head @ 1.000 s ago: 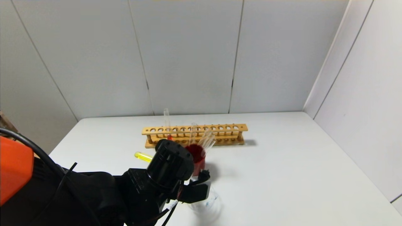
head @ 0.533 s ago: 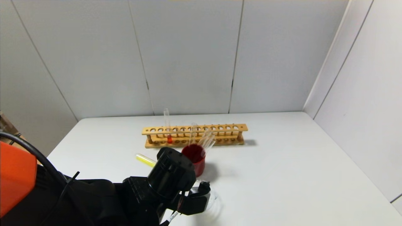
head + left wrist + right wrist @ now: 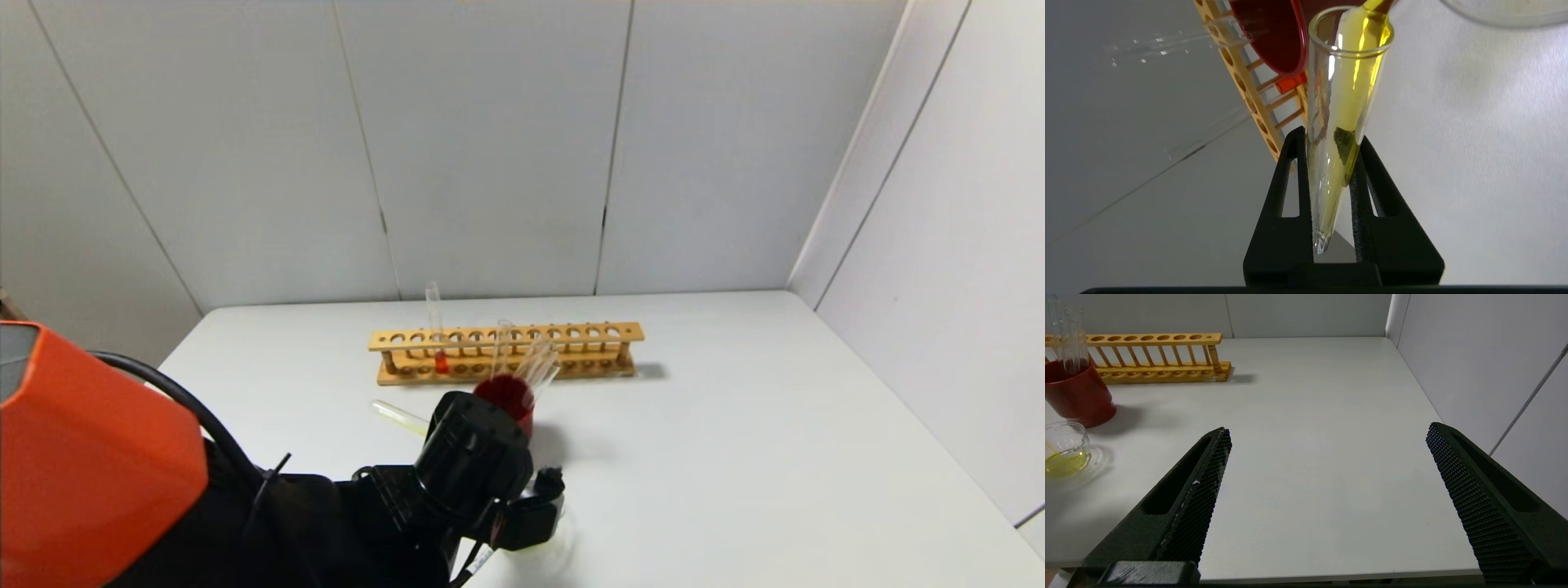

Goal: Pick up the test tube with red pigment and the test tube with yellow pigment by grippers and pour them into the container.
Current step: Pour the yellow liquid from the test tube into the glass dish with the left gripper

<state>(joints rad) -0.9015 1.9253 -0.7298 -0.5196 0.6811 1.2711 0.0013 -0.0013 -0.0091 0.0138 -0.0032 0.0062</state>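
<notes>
My left gripper point(image 3: 535, 513) is shut on the test tube with yellow pigment point(image 3: 1345, 85), seen in the left wrist view point(image 3: 1331, 136). The tube is tilted with its mouth down over the container point(image 3: 549, 545). Yellow liquid runs along the tube and out of its mouth towards the container's rim point(image 3: 1506, 14). The tube's rounded end point(image 3: 398, 415) sticks out behind the wrist, nearly clear. The container point(image 3: 1065, 454) holds yellow liquid. The test tube with red pigment point(image 3: 439, 347) stands upright in the wooden rack point(image 3: 571, 336). My right gripper point(image 3: 1329, 430) is open and empty above the table's near right edge.
A red cup point(image 3: 508, 402) with several plain clear tubes leaning in it stands between the rack and the container, close to my left wrist. The rack also shows in the right wrist view point(image 3: 1155, 355). Grey walls close the back and right sides.
My left wrist has shifted right and tipped the tube further. The yellow liquid has left the tube's rounded end and run towards its mouth.
</notes>
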